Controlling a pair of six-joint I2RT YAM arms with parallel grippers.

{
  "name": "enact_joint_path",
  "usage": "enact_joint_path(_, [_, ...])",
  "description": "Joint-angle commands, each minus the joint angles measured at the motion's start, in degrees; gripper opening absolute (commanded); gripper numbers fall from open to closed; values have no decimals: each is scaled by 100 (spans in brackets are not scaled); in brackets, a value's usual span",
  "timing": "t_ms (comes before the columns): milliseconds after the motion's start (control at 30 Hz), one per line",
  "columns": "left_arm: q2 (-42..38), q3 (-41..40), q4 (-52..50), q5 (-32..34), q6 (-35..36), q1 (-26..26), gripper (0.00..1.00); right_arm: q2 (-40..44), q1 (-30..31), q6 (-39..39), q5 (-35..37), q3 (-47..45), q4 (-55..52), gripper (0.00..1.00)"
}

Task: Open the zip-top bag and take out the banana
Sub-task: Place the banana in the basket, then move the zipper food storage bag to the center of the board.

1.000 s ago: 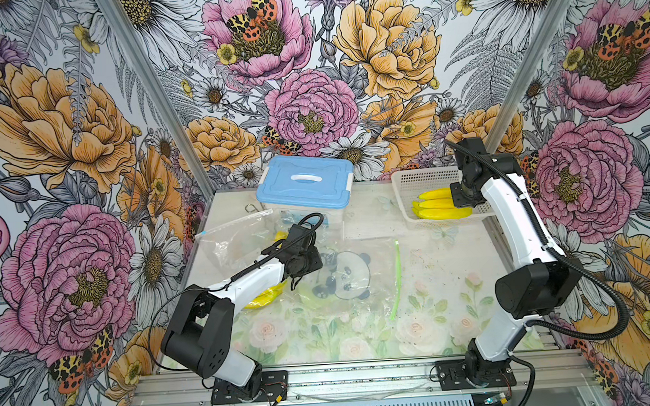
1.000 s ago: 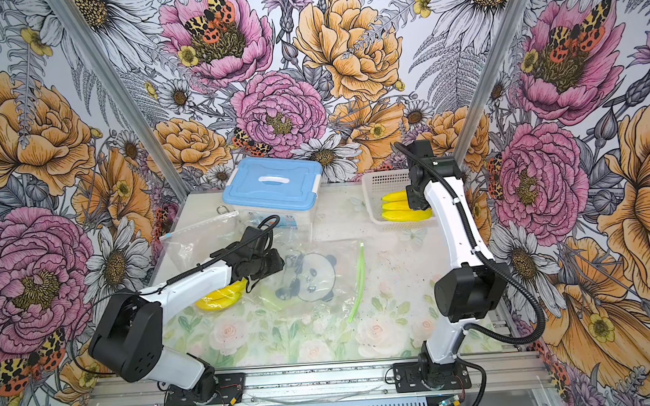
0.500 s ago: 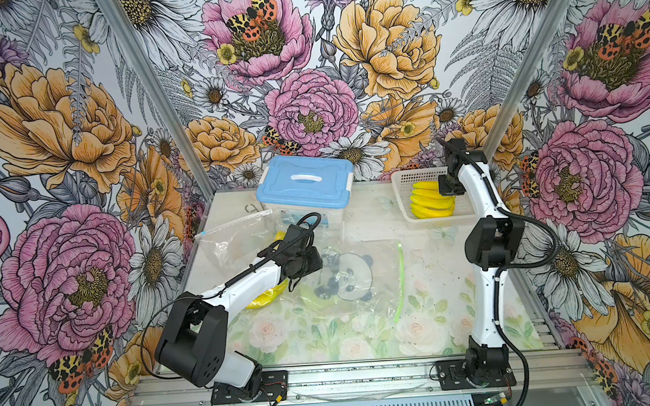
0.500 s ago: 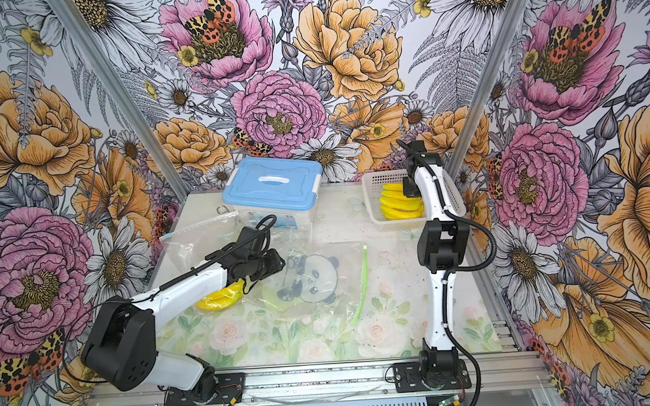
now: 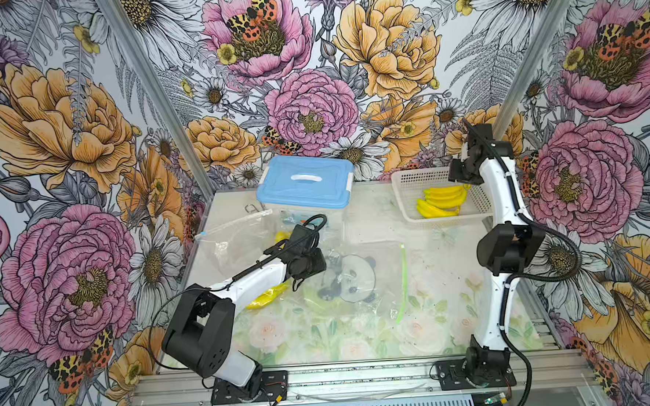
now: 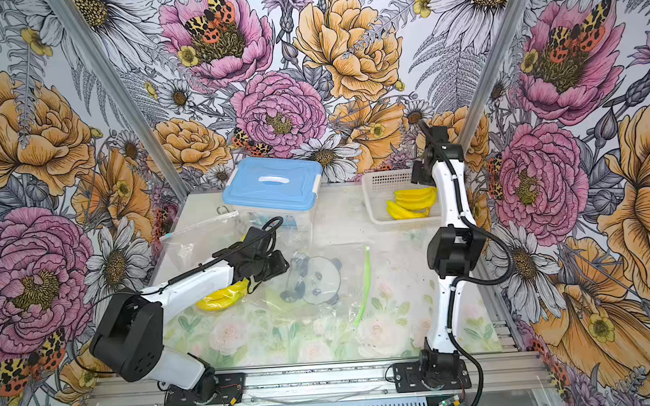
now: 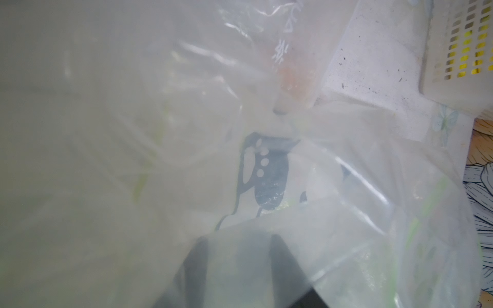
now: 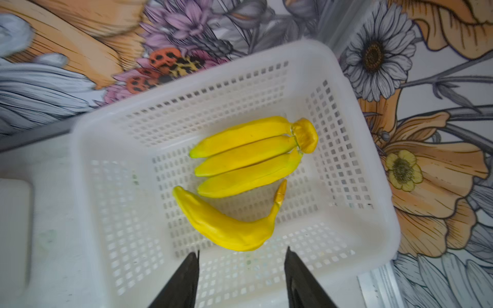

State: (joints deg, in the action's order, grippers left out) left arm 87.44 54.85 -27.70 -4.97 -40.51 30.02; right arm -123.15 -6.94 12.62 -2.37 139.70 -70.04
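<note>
The right hand (image 8: 242, 252) is hovering with its jaws apart over the white perforated plastic basket (image 8: 240, 80). A single curved yellow banana (image 8: 226, 226) is lying loose there beside a bunch of three yellow bananas (image 8: 248, 157), so the basket looks like the drop-off spot. The left hand (image 5: 311, 267) is held above the table at the crumpled clear zip-top bag with a panda print (image 5: 352, 279) mid-table (image 5: 437, 331). Film is covering its wrist view, so I cannot tell whether it is gripping, nor whether the other yellow banana (image 5: 265, 297) under that arm is sitting in a bag.
</note>
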Motion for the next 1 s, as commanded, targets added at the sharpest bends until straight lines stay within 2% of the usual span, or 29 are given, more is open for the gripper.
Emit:
enact_joint_path(0, [63, 153, 36, 86, -46, 72, 40, 1151, 304, 449, -1547, -505, 255, 54])
enact_joint_path(100, [37, 110, 118, 169, -126, 132, 40, 1997, 635, 651, -2044, -1736, 455, 54])
enact_joint_path(233, [-53, 21, 228, 276, -255, 243, 40, 3208, 1165, 886, -2284, -3765, 733, 55])
enact_joint_path(367, [-71, -87, 329, 363, -332, 383, 40, 4442, 1265, 1334, -2669, -6215, 1230, 55])
enact_joint_path(500, [-75, -86, 336, 410, -371, 475, 41, 5337, 1259, 1539, -2763, -7907, 1433, 54])
enact_joint_path(667, [-42, -29, 335, 390, -397, 546, 41, 5841, 1296, 1953, -3607, -9122, 2104, 54])
enact_joint_path(867, [221, 193, 336, 432, -451, 807, 41, 5953, 1318, 1845, -3519, -9433, 2165, 51])
enact_joint_path(933, [335, 279, 344, 449, -475, 903, 41, 5889, 1314, 1839, -3410, -9498, 2207, 44])
enact_joint_path(967, [392, 317, 360, 443, -482, 935, 41, 5858, 1318, 1832, -3321, -9513, 2235, 38])
